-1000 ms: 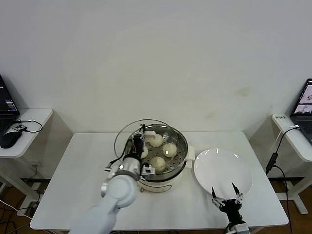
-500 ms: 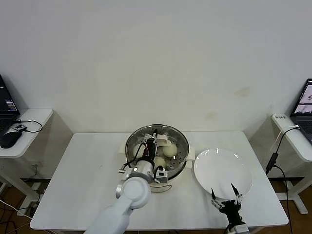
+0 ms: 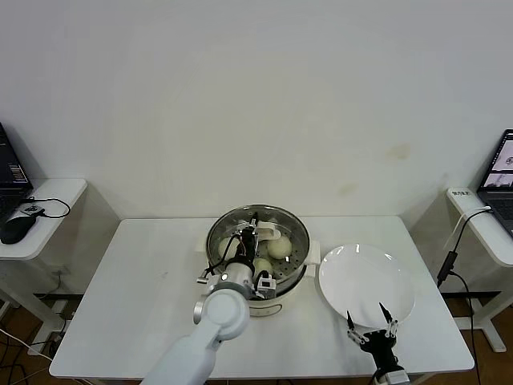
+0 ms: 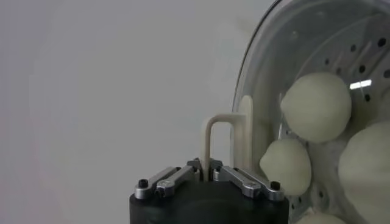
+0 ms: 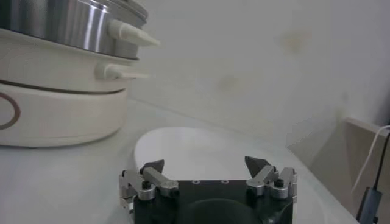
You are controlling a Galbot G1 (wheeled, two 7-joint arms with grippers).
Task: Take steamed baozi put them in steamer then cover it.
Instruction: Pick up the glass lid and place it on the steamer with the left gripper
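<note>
- The round shiny steel steamer (image 3: 292, 269) on its white electric base sits at the middle of the white table (image 3: 136, 297).
- The round clear glass cover (image 3: 258, 238) with its metal rim lies over the steamer's mouth; whether it is fully seated on the rim I cannot tell.
- The left gripper (image 3: 255, 237) is over the centre of the pot, clenched on the cover's cream-white bar handle (image 4: 228, 143); the wrist view shows its fingers (image 4: 244, 180) pinched tight around the handle's leg.
- Smooth cream-white steamed baozi (image 3: 278, 247) show through the glass, resting on the perforated tray (image 4: 365, 61).
- At 3 o'clock of the steamer, just beside it, lies a flat white plate (image 3: 367, 281).
- The right gripper (image 3: 371, 325) waits at the plate's 6 o'clock edge, fingers spread wide, grasping nothing.
</note>
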